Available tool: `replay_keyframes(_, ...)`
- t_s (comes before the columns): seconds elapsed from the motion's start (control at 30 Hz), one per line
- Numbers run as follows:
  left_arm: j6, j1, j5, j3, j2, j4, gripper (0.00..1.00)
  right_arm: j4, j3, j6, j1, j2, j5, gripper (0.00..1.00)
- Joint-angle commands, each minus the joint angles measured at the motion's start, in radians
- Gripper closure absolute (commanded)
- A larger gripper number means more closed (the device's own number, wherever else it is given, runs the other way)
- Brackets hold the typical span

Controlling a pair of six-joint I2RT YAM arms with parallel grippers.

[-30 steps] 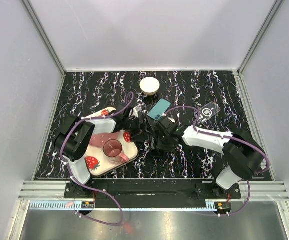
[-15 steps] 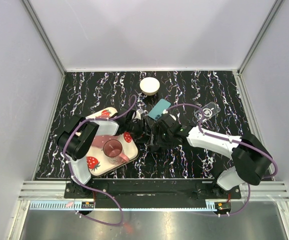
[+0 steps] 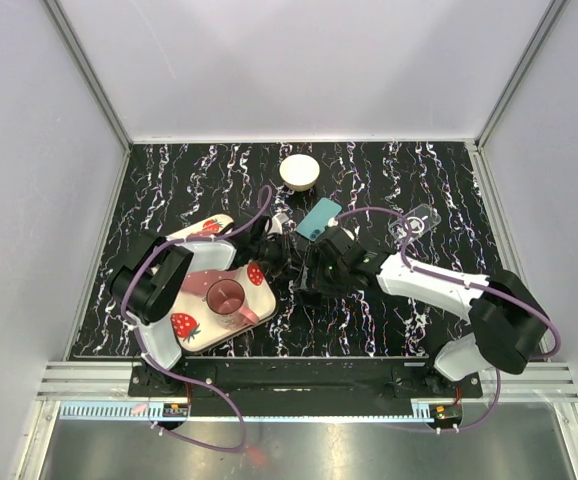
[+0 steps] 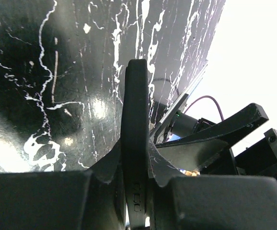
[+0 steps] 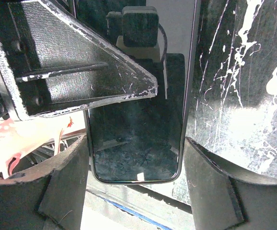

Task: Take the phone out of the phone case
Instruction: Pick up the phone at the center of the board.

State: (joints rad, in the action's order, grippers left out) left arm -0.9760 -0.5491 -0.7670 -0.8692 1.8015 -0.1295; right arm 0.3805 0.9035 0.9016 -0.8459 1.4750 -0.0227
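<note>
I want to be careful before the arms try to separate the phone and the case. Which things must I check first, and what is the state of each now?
1. Grip of the left gripper on the thin black edge: ok, the jaws are closed on it.
2. That edge belongs to the case and not to the phone: cannot tell.
3. Hold of the right gripper: ok, its jaws flank both long sides of the phone and seem to touch them.
4. Phone free of the case: cannot tell; both arms cover it in the top view.
5. Room to pull apart: probably not ok; the teal slab lies just behind, and the tray with the pink cup is close at the left.
</note>
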Motion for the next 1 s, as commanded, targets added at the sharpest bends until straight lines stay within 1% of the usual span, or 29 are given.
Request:
replay_keyframes(0.0,0.077,0.001,0.064,-0.036,-0.074,0.085,1.0,0.014,0.054,-0.05,0.027,-0.102,0.037,0.18)
replay_keyframes(0.03,0.091,0.009,0.072,-0.042,-0.088,0.108,1.0,0.02,0.057,-0.059,0.036,-0.12,0.035,0.06)
replay_keyframes(0.07,0.095,0.015,0.075,-0.05,-0.112,0.117,1.0,0.023,0.058,-0.066,0.044,-0.157,0.026,0.04)
replay_keyframes(0.13,0.108,0.034,0.075,-0.071,-0.135,0.126,1.0,0.032,0.06,-0.075,0.063,-0.192,0.024,0.02)
replay_keyframes(0.17,0.111,0.041,0.075,-0.08,-0.158,0.152,1.0,0.032,0.06,-0.076,0.086,-0.226,-0.018,0.02)
replay_keyframes(0.23,0.106,0.069,0.058,-0.099,-0.185,0.15,1.0,0.031,0.058,-0.082,0.111,-0.257,-0.04,0.02)
replay_keyframes(0.3,0.082,0.09,0.035,-0.091,-0.229,0.117,1.0,0.011,0.054,-0.084,0.149,-0.294,-0.086,0.03)
replay_keyframes(0.33,0.036,0.115,-0.004,-0.08,-0.246,0.035,1.0,-0.006,0.048,-0.079,0.159,-0.306,-0.104,0.04)
replay_keyframes(0.37,0.011,0.126,-0.024,-0.07,-0.275,-0.01,1.0,-0.027,0.04,-0.073,0.171,-0.323,-0.158,0.05)
replay_keyframes(0.4,-0.018,0.138,-0.044,-0.05,-0.289,-0.112,1.0,-0.095,0.031,-0.063,0.192,-0.331,-0.19,0.09)
replay_keyframes(0.43,-0.082,0.159,-0.084,-0.039,-0.301,-0.163,1.0,-0.133,0.008,-0.035,0.203,-0.338,-0.224,0.12)
replay_keyframes(0.47,-0.111,0.17,-0.103,-0.03,-0.321,-0.214,1.0,-0.176,-0.003,-0.012,0.217,-0.343,-0.3,0.17)
replay_keyframes(0.5,-0.143,0.179,-0.118,-0.016,-0.33,-0.314,1.0,-0.269,-0.014,0.015,0.244,-0.343,-0.342,0.24)
replay_keyframes(0.53,-0.209,0.198,-0.139,-0.008,-0.34,-0.365,1.0,-0.326,-0.041,0.083,0.254,-0.343,-0.377,0.29)
replay_keyframes(0.57,-0.24,0.207,-0.146,-0.004,-0.355,-0.415,1.0,-0.371,-0.055,0.114,0.26,-0.341,-0.428,0.33)
replay_keyframes(0.6,-0.268,0.215,-0.152,0.002,-0.363,-0.491,1.0,-0.502,-0.081,0.138,0.263,-0.338,-0.448,0.35)
replay_keyframes(0.63,-0.309,0.23,-0.156,0.001,-0.369,-0.516,1.0,-0.544,-0.087,0.184,0.269,-0.332,-0.463,0.42)
replay_keyframes(0.67,-0.319,0.236,-0.155,-0.004,-0.379,-0.528,1.0,-0.58,-0.094,0.197,0.268,-0.314,-0.489,0.44)
replay_keyframes(0.73,-0.302,0.245,-0.15,-0.034,-0.39,-0.487,1.0,-0.65,-0.104,0.232,0.268,-0.295,-0.513,0.49)
replay_keyframes(0.8,-0.268,0.247,-0.144,-0.073,-0.409,-0.409,1.0,-0.722,-0.121,0.256,0.268,-0.279,-0.536,0.51)
replay_keyframes(0.9,-0.24,0.247,-0.141,-0.094,-0.424,-0.375,1.0,-0.768,-0.129,0.283,0.268,-0.269,-0.54,0.53)
replay_keyframes(0.93,-0.243,0.247,-0.138,-0.094,-0.429,-0.378,1.0,-0.775,-0.13,0.286,0.268,-0.268,-0.54,0.57)
replay_keyframes(0.97,-0.247,0.248,-0.14,-0.094,-0.427,-0.38,1.0,-0.787,-0.132,0.287,0.268,-0.262,-0.54,0.58)
